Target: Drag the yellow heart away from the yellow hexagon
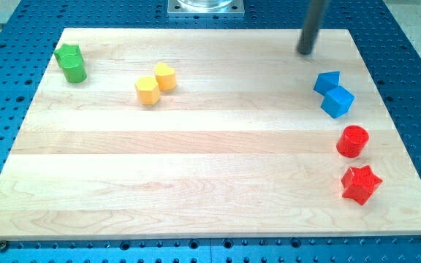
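No pincer on this rig, just the rod; my tip [305, 52] sits at the board's 1 o'clock, well apart from the yellows. Yellow heart [165, 76] at the board's 11 o'clock, touching the yellow hexagon [147, 90], heart at the hexagon's 1 o'clock. Green block [71, 63] far at 10, shape unclear, maybe a star. Two blue blocks [333, 93] touching at 2, just below the tip. Red cylinder [353, 141] at 3, red star [361, 184] at 4. Wooden board [196, 183] on a blue perforated table [415, 73].
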You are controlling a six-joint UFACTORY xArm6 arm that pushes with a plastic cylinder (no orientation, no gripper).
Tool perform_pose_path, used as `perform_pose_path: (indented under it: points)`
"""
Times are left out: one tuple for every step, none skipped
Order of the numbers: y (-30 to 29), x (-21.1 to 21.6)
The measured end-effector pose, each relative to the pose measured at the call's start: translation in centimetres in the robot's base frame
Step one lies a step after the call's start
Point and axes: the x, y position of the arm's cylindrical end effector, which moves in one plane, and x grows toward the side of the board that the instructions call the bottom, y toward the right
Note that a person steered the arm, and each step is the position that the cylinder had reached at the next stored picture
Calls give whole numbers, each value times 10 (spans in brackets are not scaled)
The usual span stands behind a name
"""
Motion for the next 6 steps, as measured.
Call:
perform_pose_path:
  points:
    - [-92, 37]
    - [-183, 86]
    - [-251, 141]
    - [-363, 136]
    - [-341, 110]
    - [-231, 74]
